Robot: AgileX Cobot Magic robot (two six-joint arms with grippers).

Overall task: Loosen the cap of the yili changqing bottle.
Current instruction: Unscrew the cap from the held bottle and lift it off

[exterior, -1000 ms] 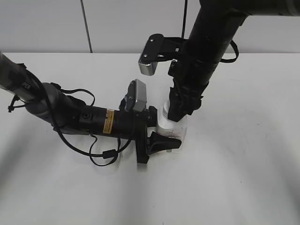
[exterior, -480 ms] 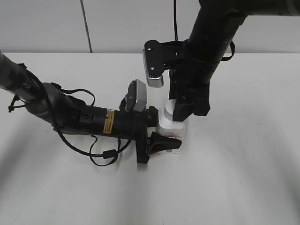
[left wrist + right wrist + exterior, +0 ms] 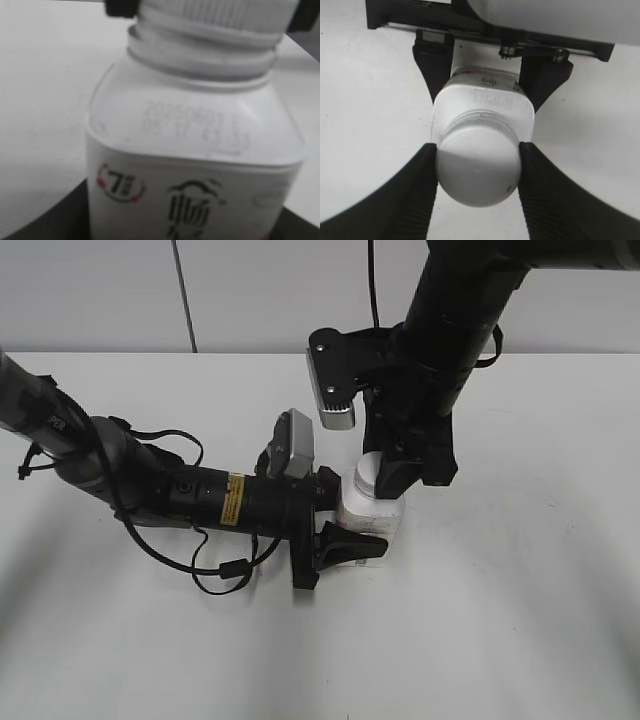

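Note:
The yili changqing bottle is small, white and squarish and stands on the white table. Its printed front fills the left wrist view; from above it shows in the right wrist view. My left gripper reaches in from the left, lying low, and is shut on the bottle's body. My right gripper comes down from above and is shut on the round white cap, one black finger on each side. The cap peeks out beside the right fingers; its ribbed rim tops the left wrist view.
The white table runs to a pale wall at the back. The left arm and its loose black cables lie across the table at the left. The right arm's camera housing hangs just above and behind the bottle.
My right gripper has turned about the cap: its camera housing swung round to the right and the fingers rotated. More of the cap now shows. The left gripper and bottle stayed put.

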